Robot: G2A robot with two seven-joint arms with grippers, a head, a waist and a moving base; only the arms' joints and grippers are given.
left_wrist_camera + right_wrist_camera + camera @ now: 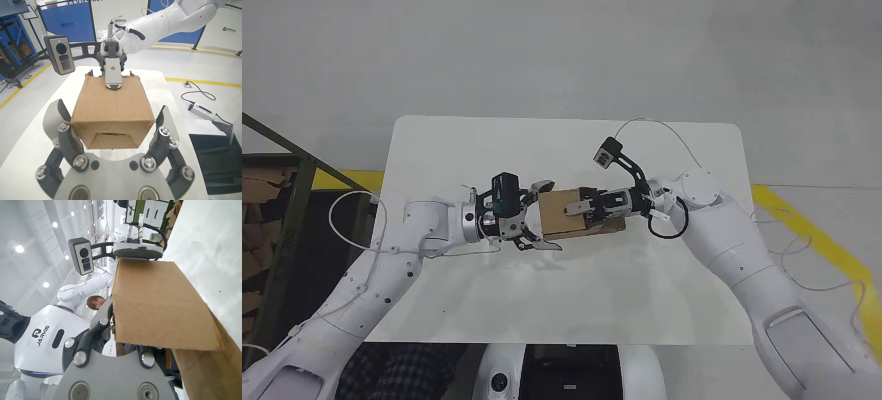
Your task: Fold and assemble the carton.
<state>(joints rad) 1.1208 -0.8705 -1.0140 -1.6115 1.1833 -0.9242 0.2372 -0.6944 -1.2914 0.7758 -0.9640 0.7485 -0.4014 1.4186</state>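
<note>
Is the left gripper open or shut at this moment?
Open: the left gripper has its fingers spread wide, one at each near corner of the carton.

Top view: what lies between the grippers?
The carton, in the top view: left gripper open at one end, right gripper clamping the other.

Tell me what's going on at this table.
A two-armed robot is assembling a brown carton in the middle of the white table. The right gripper is clamped on the top panel at one end of the carton. The left gripper is spread open around the opposite end, where a flap is folded inward. Whether it touches the cardboard is hard to tell.
</note>
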